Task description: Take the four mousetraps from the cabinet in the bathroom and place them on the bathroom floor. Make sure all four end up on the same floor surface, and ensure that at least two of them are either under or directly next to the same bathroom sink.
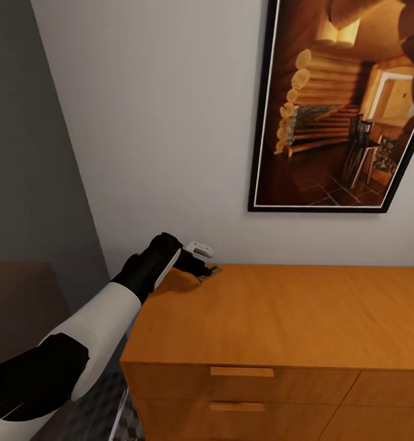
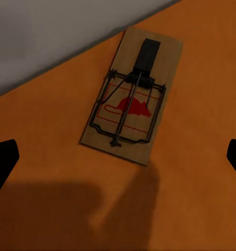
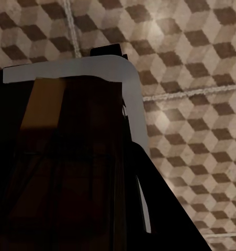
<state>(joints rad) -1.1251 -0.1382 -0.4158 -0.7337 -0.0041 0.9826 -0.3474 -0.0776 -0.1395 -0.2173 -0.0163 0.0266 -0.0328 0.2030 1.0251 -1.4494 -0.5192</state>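
orange-brown wooden cabinet (image 1: 274, 318) top, back left corner by white wall: small brown wooden mousetrap (image 2: 131, 99) lies flat. my left claw (image 2: 118, 157) hangs over it, fingers spread wide, not touching.

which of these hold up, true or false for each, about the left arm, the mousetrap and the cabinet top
1. A small flat brown wooden mousetrap with dark wire parts lies on top of the orange-brown wooden cabinet. True.
2. The left end effector is clamped on the mousetrap. False: its fingertips stand wide apart, not touching it.
3. The mousetrap sits near the cabinet's back edge by the pale wall. True.
4. The mousetrap bears a blue mouse print. False: the print is red.
5. A black-framed picture of a log interior hangs above the cabinet. True.
6. The cube-patterned tiled floor is plain white. False: it is brown and beige.
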